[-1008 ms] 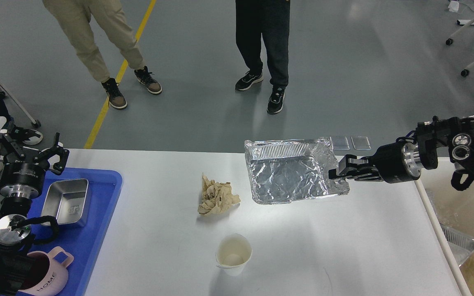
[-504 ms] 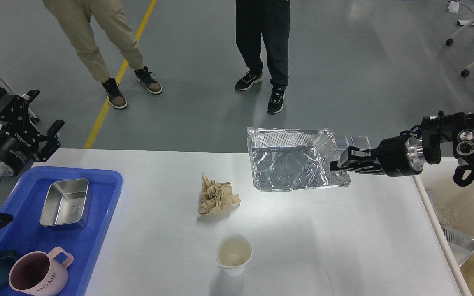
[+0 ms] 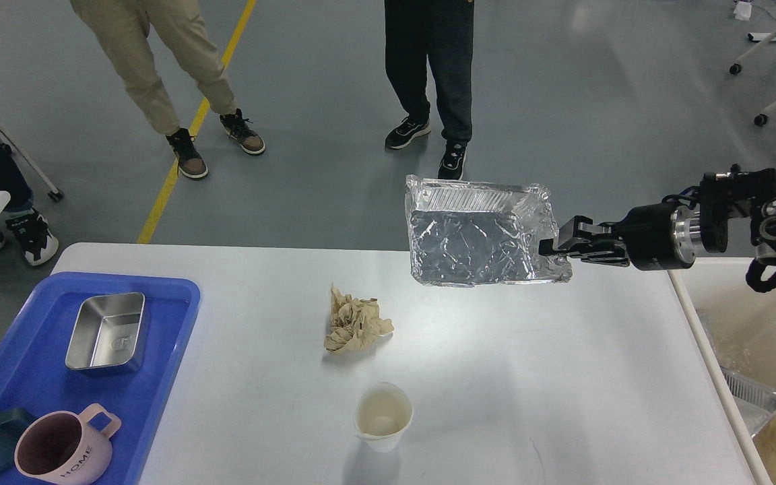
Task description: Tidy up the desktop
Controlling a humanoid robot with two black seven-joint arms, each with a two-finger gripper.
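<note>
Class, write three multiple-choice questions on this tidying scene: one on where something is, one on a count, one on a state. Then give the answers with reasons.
1. Where does the metal box sit?
A. On the blue tray
B. In the cream bin
C. Beside the paper cup

2. How many mugs show on the tray?
A. None
B. Two
C. Four

3. What state is the foil tray in?
A. Flat on the desktop
B. Held in the air by the right gripper
C. Stacked inside the paper cup

Answers:
1 A, the box lies within the tray's blue rim.
2 B, a pink mug and a dark blue one stand at the tray's near end.
3 B, the gripper pinches its right edge and it hangs above the table's far edge.
</note>
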